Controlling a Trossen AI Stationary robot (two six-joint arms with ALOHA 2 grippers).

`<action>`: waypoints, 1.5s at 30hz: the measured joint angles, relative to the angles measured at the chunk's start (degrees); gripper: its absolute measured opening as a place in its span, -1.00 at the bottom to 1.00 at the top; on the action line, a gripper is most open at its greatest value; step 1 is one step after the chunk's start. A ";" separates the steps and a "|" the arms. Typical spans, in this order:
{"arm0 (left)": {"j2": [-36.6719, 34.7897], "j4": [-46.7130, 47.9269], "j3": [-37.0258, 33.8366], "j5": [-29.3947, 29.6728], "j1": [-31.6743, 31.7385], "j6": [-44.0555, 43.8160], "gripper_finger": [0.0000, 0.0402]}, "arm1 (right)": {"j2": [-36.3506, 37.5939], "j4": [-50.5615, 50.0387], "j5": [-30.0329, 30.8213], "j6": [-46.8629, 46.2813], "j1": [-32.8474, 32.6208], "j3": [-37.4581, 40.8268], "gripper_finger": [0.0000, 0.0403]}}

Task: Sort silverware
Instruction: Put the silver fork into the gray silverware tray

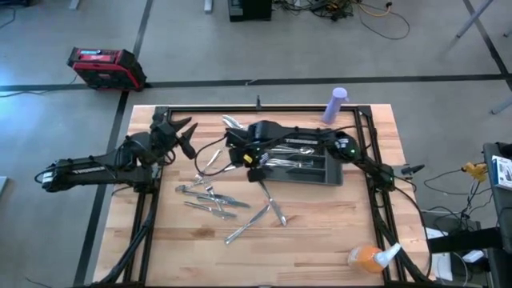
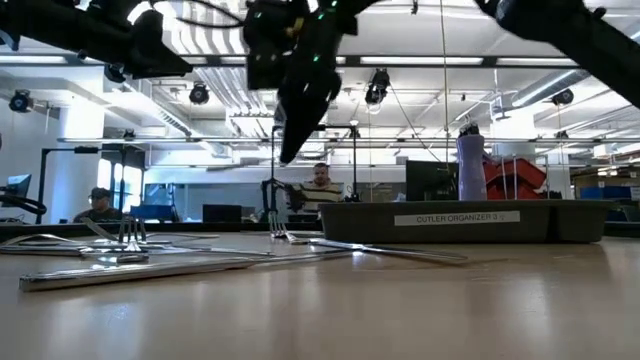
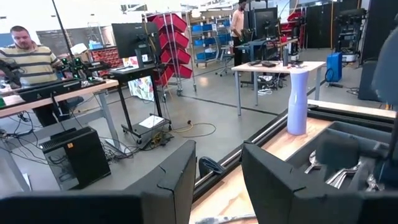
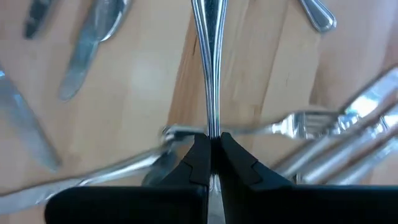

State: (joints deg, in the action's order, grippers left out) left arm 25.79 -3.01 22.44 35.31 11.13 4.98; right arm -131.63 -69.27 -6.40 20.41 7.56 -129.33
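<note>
The right pincer is clamped nearly closed on the slim handle of 1 utensil, which runs straight out from between its fingers; the working end is out of frame, so fork, spoon or knife cannot be told. In the high view this pincer hangs above the wooden counter, just off the 9 o'clock end of the dark grey cutlery organizer, and the low view shows it lifted clear of the surface.

The rest of the silverware falls in 2 groups. Several pieces already lie in the organizer's compartments. A loose scatter of forks and knives lies on the counter at about 7 o'clock from the right pincer, with 2 more crossed pieces at about 5 o'clock from it.

The left pincer waits at 9 o'clock of the counter, raised, its fingers spread apart and holding nothing.

A lavender bottle stands at the counter's 12 o'clock edge, and an orange spray bottle lies near the 5 o'clock corner. A person sits at a desk in the room beyond.
</note>
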 joint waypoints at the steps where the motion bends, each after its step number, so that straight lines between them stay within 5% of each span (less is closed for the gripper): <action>1: -0.07 0.22 0.00 0.00 -0.13 -0.09 -0.42 | 1.91 0.28 0.01 -0.80 -0.06 2.10 -1.00; 13: 0.91 -3.02 -0.07 -0.29 -2.22 -0.62 -0.42 | 31.34 19.89 3.09 -17.42 -0.21 48.70 -1.00; 20: 5.09 -9.83 -0.07 -0.45 -2.22 0.56 -0.42 | 36.10 32.28 4.99 -23.41 -0.19 65.00 -1.00; 32: 14.45 -14.24 -0.07 -3.73 -2.20 -2.57 -0.42 | 34.01 38.45 4.93 -23.77 -0.19 70.85 -0.98; 36: 20.77 -14.05 -0.07 -8.79 -2.22 -5.62 -0.42 | 34.01 37.33 4.88 -24.17 -0.16 70.47 -0.85; 45: 33.54 -14.60 0.04 -8.87 -2.09 -10.88 -0.42 | 34.01 26.76 4.98 -21.78 -0.16 62.05 -0.49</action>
State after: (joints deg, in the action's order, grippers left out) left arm 59.33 -17.61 22.48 26.44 9.04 -5.90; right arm -97.62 -42.51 -1.42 -1.37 7.40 -67.28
